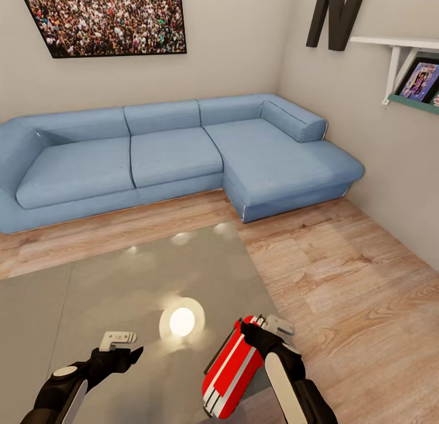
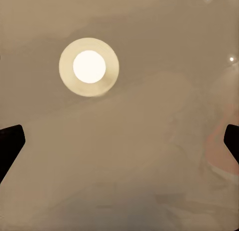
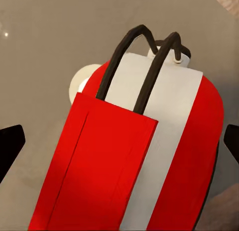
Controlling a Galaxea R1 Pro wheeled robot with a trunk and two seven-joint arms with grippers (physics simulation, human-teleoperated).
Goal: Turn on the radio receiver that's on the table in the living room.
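Note:
The red radio receiver [image 1: 231,372] with its white edge band stands near the right edge of the glossy grey table [image 1: 91,302]. In the right wrist view the radio receiver [image 3: 109,161] shows its white band and dark wire handle [image 3: 144,66]. My right gripper [image 1: 263,329] hovers over the radio's far end, open, holding nothing; its dark fingertips [image 3: 10,146] stand wide apart. My left gripper [image 1: 125,346] hangs open above bare tabletop [image 2: 129,156], to the left of the radio. The dial and grille are hidden.
A ceiling lamp's bright reflection [image 1: 182,320] lies on the table between the grippers. Beyond the table a blue L-shaped sofa [image 1: 177,156] lines the walls. Light wood floor [image 1: 341,290] lies right of the table. A crowd photo [image 1: 107,19], a black N [image 1: 335,13] and a shelf [image 1: 408,70] hang on the walls.

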